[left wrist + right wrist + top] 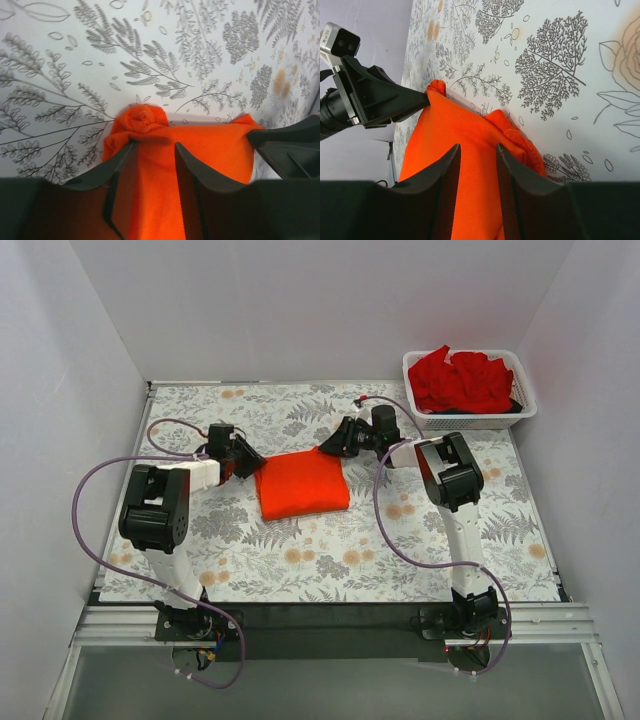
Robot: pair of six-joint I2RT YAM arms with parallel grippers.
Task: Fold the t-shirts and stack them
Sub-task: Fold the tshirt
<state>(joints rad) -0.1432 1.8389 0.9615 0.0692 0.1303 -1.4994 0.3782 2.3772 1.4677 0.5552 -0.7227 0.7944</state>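
Observation:
A bright orange-red t-shirt (302, 485) lies folded into a rough square at the middle of the table. My left gripper (252, 462) is at its far left corner. In the left wrist view (155, 145) the jaws stand narrow, opening over the orange cloth (210, 150). My right gripper (330, 447) is at the far right corner. In the right wrist view (478, 147) its jaws are part open over the cloth (450, 125). Deeper red t-shirts (460, 380) are piled in the basket.
The white mesh basket (470, 422) stands at the back right corner. A floral cloth (300, 560) covers the table. White walls close the left, back and right sides. Each wrist view shows the other gripper at the shirt's opposite corner.

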